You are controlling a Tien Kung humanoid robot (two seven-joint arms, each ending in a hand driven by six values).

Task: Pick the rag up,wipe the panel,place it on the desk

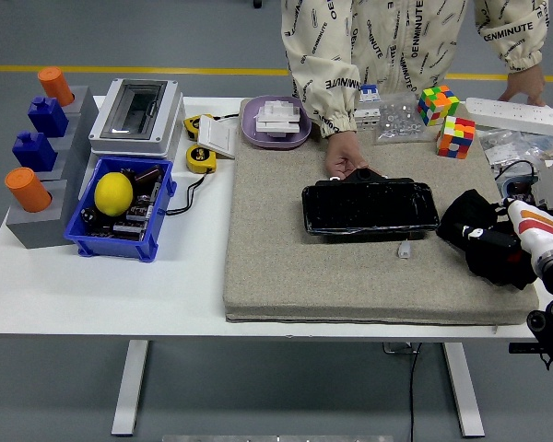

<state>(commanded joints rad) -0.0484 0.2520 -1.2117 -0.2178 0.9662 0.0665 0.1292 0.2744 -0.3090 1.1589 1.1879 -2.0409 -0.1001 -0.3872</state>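
The black rag [470, 224] lies crumpled at the right end of the grey felt mat [286, 267]. The black glossy panel [370, 206] lies flat on the mat to the left of the rag. My right hand [500, 241] comes in from the right edge and rests on top of the rag; its fingers are black against the black cloth, so its grip does not show. Its white and orange body [537, 225] shows behind them. A person's hand [345, 162] rests at the panel's far left edge. My left arm is out of view.
A blue bin [122, 210] with a yellow lemon stands at the left, beside a grey block holder [39, 226] and a grey electrical box [135, 115]. Two colour cubes [454, 134], a white power strip [516, 115] and small parts sit at the back right. The person's other hand [525, 87] rests on the strip.
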